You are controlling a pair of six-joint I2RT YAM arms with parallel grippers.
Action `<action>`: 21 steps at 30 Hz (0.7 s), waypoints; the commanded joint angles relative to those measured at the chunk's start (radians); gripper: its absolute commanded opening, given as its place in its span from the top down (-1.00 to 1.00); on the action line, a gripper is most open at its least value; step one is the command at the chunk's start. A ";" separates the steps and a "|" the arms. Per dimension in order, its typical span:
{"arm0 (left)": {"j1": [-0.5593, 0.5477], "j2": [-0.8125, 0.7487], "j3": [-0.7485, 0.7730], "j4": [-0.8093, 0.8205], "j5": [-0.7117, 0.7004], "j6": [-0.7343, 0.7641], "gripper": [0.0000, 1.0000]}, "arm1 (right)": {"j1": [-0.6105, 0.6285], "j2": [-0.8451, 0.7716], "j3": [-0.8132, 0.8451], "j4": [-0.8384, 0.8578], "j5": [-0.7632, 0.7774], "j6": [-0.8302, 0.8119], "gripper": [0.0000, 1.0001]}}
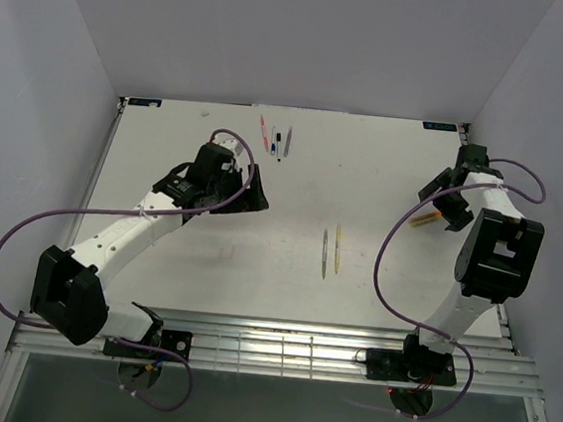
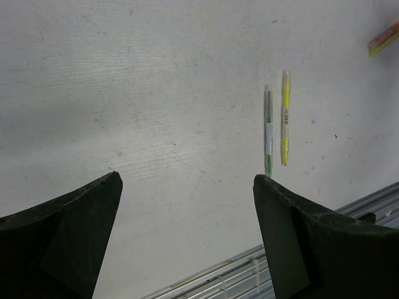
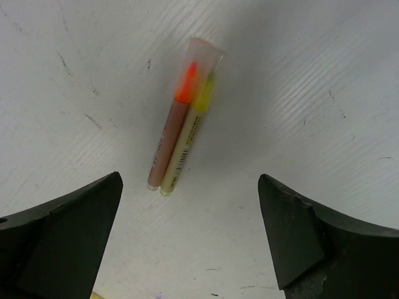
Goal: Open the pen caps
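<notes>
- Black fingers (image 3: 68, 230) of my right gripper (image 3: 188, 180) fill the bottom corners of its wrist view. The jaws stand wide apart and hold nothing.
- Just beyond those fingertips I see an orange pen (image 3: 167, 140) and a yellow-green pen (image 3: 187, 140). They lie side by side on the white table (image 3: 324, 93), touching along their length.
- Both pens wear clear caps (image 3: 202, 53) over their coloured tips. The caps are on and point away from the gripper.
- From the overhead view, that pair lies just beside the right gripper, near the table's right edge.
- My left gripper (image 2: 187, 179) hangs over bare table left of centre. Its jaws are likewise spread wide, with nothing between them.
- Ahead of it lie a green pen (image 2: 268, 131) and a yellow pen (image 2: 285, 118). They are parallel, close but not touching, near the middle of the table.
- I cannot tell from either view whether those two are capped.
- Four more pens (image 1: 276, 139) lie together near the far edge, beyond the left gripper. They are too small for me to make out any caps.
</notes>
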 commanded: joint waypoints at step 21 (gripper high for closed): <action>0.126 0.001 -0.028 0.022 0.112 0.070 -0.91 | -0.004 0.091 0.020 0.045 0.064 0.052 0.04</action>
